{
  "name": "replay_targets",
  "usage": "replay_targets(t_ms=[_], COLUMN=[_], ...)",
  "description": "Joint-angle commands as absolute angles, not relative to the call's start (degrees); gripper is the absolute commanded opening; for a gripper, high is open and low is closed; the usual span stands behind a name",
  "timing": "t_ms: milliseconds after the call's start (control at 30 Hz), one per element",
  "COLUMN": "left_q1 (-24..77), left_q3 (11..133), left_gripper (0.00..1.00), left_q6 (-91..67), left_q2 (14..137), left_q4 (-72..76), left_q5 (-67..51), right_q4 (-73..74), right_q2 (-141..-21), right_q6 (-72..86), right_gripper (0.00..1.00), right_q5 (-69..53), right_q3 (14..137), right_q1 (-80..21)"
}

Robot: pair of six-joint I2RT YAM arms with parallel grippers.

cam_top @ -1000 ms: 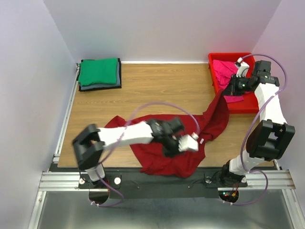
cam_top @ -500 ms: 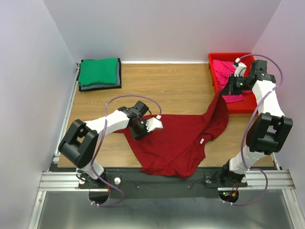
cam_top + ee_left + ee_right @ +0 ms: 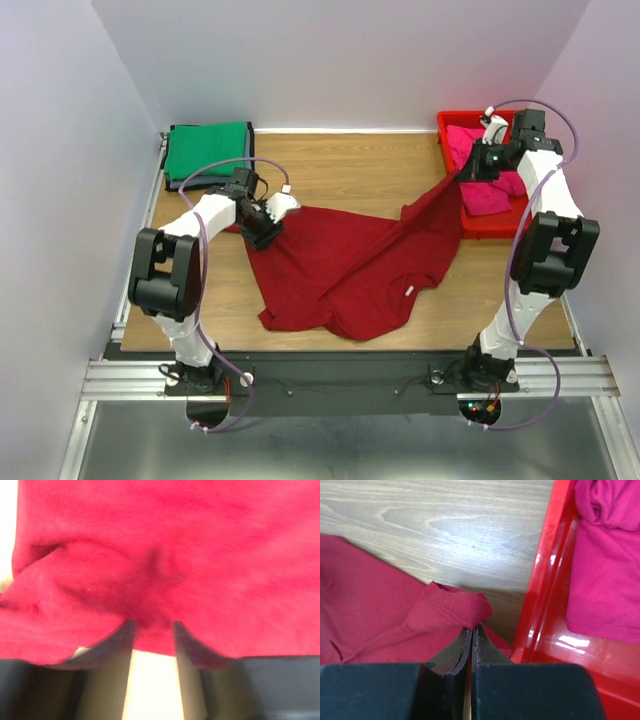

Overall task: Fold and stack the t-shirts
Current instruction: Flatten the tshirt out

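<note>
Maroon tee (image 3: 340,275) stretches left to right across the wood table (image 3: 350,165). My left pincer (image 3: 266,216) is open over its left end and my right pincer (image 3: 466,172) is clamped on its right end, by the tray (image 3: 500,226). Four tees: maroon, green (image 3: 207,150) folded on grey (image 3: 210,182) far left, pink (image 3: 488,192) in the one tray. Lilac walls.

a red plastic tray (image 3: 462,117) sits at the far right corner of the wooden table (image 3: 340,170).

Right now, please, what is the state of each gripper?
Left gripper: open, holding nothing, over the maroon t-shirt.
Right gripper: closed, holding an edge of the same shirt.
</note>
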State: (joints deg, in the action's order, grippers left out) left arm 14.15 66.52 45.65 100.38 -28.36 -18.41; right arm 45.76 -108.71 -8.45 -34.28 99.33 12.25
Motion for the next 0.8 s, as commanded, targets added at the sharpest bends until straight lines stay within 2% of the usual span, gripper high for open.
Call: replay_targets(t_ms=[0,67,167,200,267,433,600,767], left_q1=[15.91,16.17,16.69,17.22,19.15,23.99,27.42,30.85], left_q3=[69.08,68.47,65.31,62.61,59.17,49.85,44.58,40.96], left_gripper=[0.59,0.59,0.46,0.39,0.34,0.37,0.38,0.42], left_q6=[53.52,57.11,61.34,63.17,64.51,67.23,69.70,69.70], left_q2=[91.68,88.88,85.19,84.12,80.44,73.75,67.69,64.78], left_q4=[-39.18,-43.58,-49.30,-50.79,-51.33,-50.28,-46.77,-41.49], left_q5=[-30.48,-30.94,-31.20,-30.42,-29.45,-28.39,-31.37,-28.04], right_q4=[43.51,43.51,43.51,43.51,43.51,43.51,43.59,43.59], right_q2=[-107.49,-107.23,-106.96,-106.79,-106.35,-105.91,-105.73,-105.73], right_q6=[-7.21,-7.38,-7.30,-7.21,-7.21,-7.29,-7.29,-7.56], right_gripper=[0.01,0.01,0.01,0.01,0.01,0.01,0.01,0.01], right_q5=[-34.19,-34.01,-34.01,-34.10,-34.10,-33.84,-33.58,-33.57], right_q3=[100.56,99.76,98.44,97.83,97.47,96.86,95.98,95.71], right_q1=[10.73,10.29,9.76,9.49,9.32,9.23,9.14,9.14])
